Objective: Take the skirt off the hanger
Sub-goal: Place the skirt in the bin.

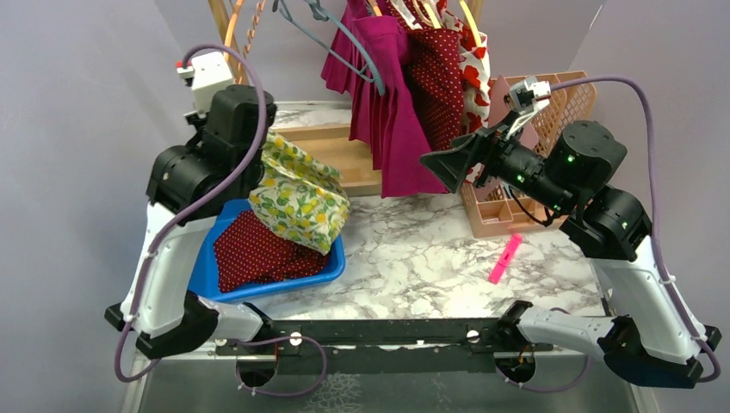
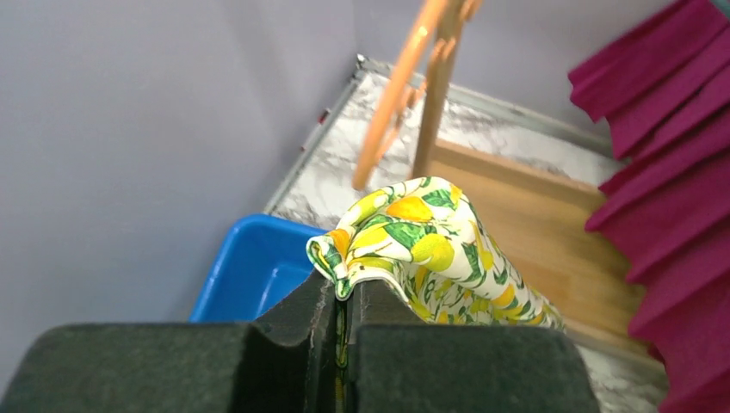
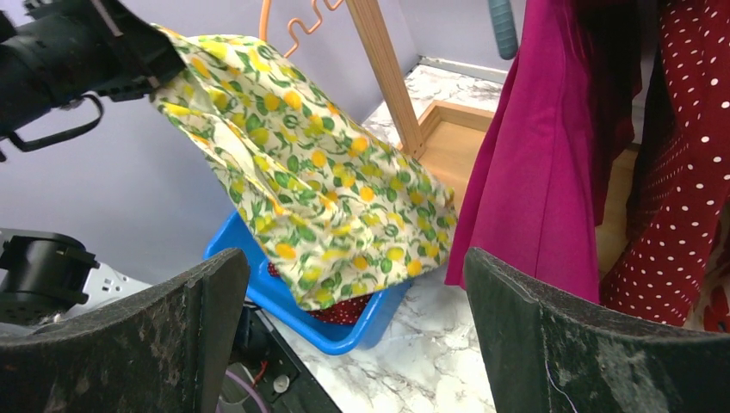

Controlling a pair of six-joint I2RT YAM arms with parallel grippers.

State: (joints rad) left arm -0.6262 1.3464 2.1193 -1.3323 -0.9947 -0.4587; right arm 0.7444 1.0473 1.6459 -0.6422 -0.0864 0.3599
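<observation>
The left claw (image 2: 343,297) is pressed together on a fold at the top edge of the lemon-print skirt (image 2: 430,249), and the cloth bunches up just past its fingertips. From that grip the skirt slopes down and away from the left claw, off any hanger, and its lower end hangs in the air above the blue bin (image 1: 336,262) below the claw. Beyond the left claw stands the wooden rack post (image 2: 435,95) on its wooden base (image 1: 336,151). The right claw (image 3: 351,258) stands with its fingers wide apart and nothing between them, raised above the marble bench (image 1: 413,258) and facing the lemon-print skirt, which hangs well ahead of it. Just ahead of this claw, on the right of its wrist view, the magenta pleated skirt (image 3: 534,172) hangs from the rack, with a red white-dotted garment (image 3: 680,172) beside it. Behind the right claw sits a peach basket (image 1: 508,206), and a pink strip (image 1: 505,258) lies on the bench beneath its arm.
</observation>
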